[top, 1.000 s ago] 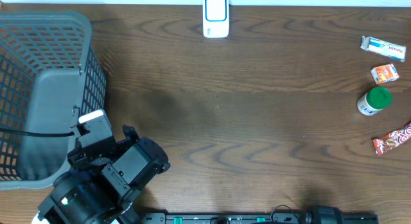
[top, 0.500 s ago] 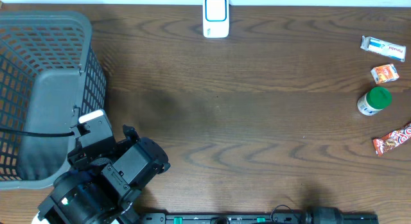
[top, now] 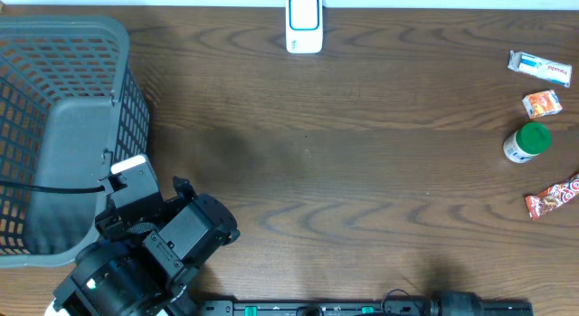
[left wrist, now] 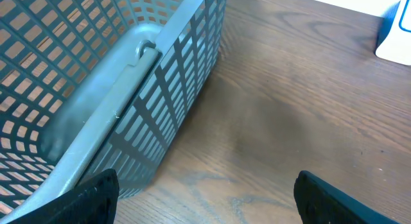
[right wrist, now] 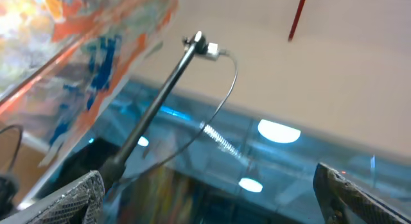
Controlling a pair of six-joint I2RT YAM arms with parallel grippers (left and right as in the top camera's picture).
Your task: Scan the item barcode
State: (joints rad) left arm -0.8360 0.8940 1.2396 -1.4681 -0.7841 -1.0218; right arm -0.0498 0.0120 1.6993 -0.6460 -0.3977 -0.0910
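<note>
The white and blue barcode scanner [top: 304, 23] stands at the table's far edge, and its corner shows at the top right of the left wrist view [left wrist: 397, 33]. Candidate items lie at the right edge: a white packet [top: 540, 68], a small orange box [top: 542, 103], a green-capped bottle [top: 526, 142] and a red wrapper [top: 554, 197]. My left gripper [left wrist: 205, 199] hangs open over bare wood beside the basket, nothing between its fingers. My right gripper [right wrist: 218, 199] is open too, pointing up at the room, far from all items.
A grey mesh basket [top: 63, 126] fills the left side, its wall [left wrist: 160, 102] close to my left fingers. The left arm [top: 163, 248] sits at the front left. A dark part of the right arm [top: 461, 304] shows at the front edge.
</note>
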